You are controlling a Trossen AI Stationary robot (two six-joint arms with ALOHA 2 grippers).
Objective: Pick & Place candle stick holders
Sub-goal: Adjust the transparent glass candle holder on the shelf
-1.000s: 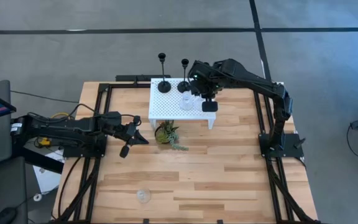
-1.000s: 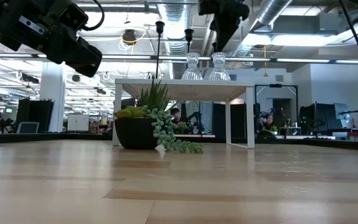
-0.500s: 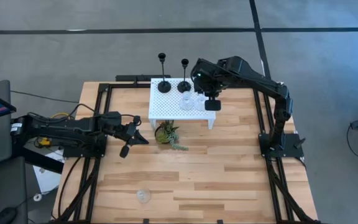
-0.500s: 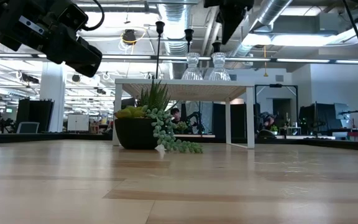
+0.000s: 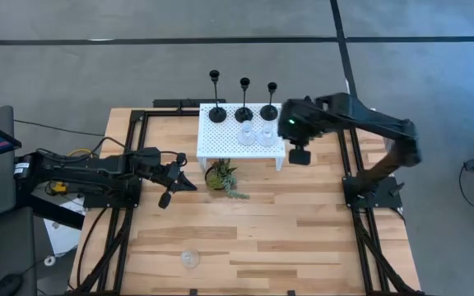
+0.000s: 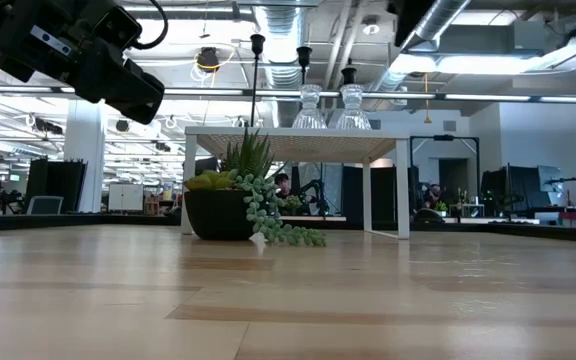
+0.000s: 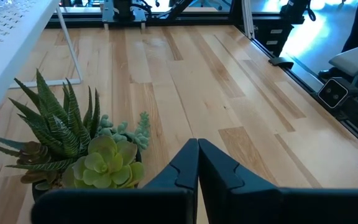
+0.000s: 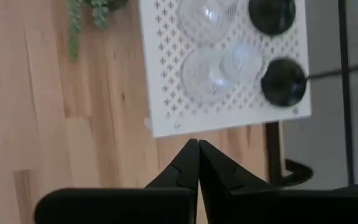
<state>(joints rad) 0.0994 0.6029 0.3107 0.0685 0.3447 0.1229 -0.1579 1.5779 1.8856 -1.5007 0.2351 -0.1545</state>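
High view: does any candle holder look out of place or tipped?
One clear glass holder sits alone near the table's front edge, far from the white stand where three black holders and two glass ones stand upright. Nothing looks tipped or spilled.

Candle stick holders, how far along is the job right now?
Done: three black holders and two glass holders stand on the white stand. In hand: nothing; the right gripper, shut, is beside the stand, and the left gripper, shut, waits by the plant. Left: one glass holder at the table's near edge.
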